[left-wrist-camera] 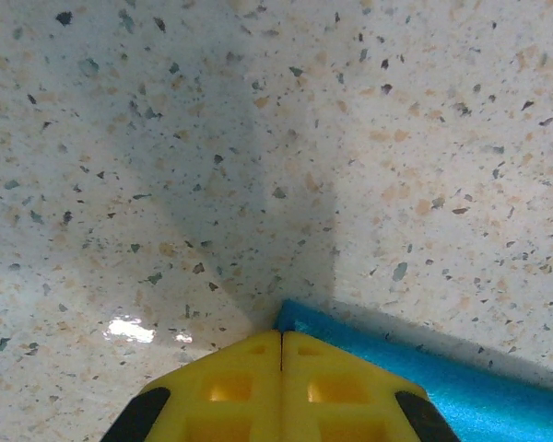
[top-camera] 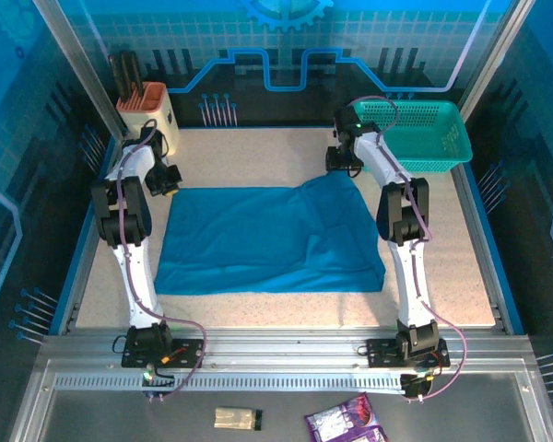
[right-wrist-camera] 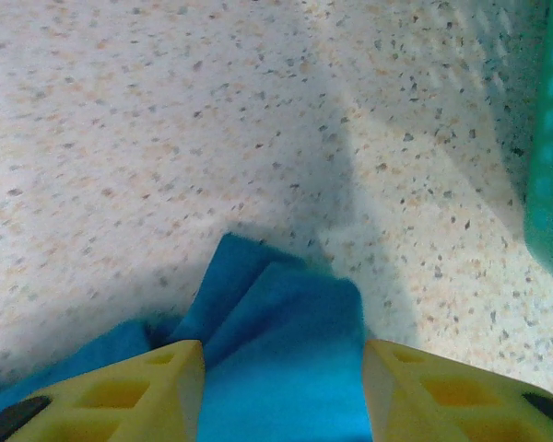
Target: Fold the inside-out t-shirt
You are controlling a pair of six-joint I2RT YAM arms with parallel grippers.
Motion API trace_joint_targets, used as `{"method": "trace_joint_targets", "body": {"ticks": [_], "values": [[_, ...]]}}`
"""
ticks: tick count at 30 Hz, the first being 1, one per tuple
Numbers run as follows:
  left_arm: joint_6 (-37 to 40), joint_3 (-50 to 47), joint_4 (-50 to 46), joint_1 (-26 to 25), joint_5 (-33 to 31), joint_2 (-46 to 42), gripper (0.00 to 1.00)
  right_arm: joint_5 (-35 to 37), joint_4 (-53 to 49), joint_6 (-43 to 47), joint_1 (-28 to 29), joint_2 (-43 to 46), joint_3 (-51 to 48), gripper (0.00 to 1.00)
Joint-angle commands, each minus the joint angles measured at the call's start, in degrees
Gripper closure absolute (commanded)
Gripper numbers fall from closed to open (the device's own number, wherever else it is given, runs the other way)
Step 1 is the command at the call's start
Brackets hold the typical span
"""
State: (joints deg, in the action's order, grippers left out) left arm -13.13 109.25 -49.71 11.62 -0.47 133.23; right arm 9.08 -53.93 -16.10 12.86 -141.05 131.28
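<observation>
The t-shirt (top-camera: 267, 239) looks soft, limp; pinch its corners nearest the tabletop's (top-camera: 258, 157) far edge. Left claw (left-wrist-camera: 281, 345) pressed together at one; right claw (right-wrist-camera: 283, 350) spread astride the other.

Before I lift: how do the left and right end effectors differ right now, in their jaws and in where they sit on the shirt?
The left end effector has its jaws shut tight; the right end effector stands open. The left sits at a flat corner of the t-shirt, and whether it pinches cloth is unclear; the right straddles a raised fold, with cloth between its jaws. Both are low at the shirt's far edge.
</observation>
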Motion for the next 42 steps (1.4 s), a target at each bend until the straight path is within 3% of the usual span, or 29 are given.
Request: {"method": "trace_joint_targets", "body": {"ticks": [1, 9, 15, 18, 32, 42], "values": [[0.51, -0.53, -0.9, 0.47, -1.16, -1.57, 1.0, 3.38, -2.68, 1.14, 0.23, -2.37, 3.3, 0.52], [0.05, -0.27, -0.47, 0.42, -0.33, -1.79, 1.0, 3.93, -1.46, 1.33, 0.43, -2.52, 3.89, 0.65], [-0.74, -1.56, 0.78, 0.34, 1.05, -4.56, 1.0, 4.71, -1.86, 1.86, 1.22, 0.87, 4.29, 0.91], [-2.04, -3.38, 1.64, 0.36, 1.2, -7.98, 1.0, 5.15, -1.99, 1.96, 2.02, 5.09, 1.98, 0.99], [-8.24, -28.06, 10.15, 0.68, 1.69, -29.07, 1.0, 4.41, 3.16, -1.92, 3.11, 31.54, -30.47, 1.0], [-14.02, -47.59, 14.3, 5.82, 3.18, -44.76, 1.0, 3.01, 5.04, -5.42, 2.88, 47.3, -52.56, 1.0]]}}
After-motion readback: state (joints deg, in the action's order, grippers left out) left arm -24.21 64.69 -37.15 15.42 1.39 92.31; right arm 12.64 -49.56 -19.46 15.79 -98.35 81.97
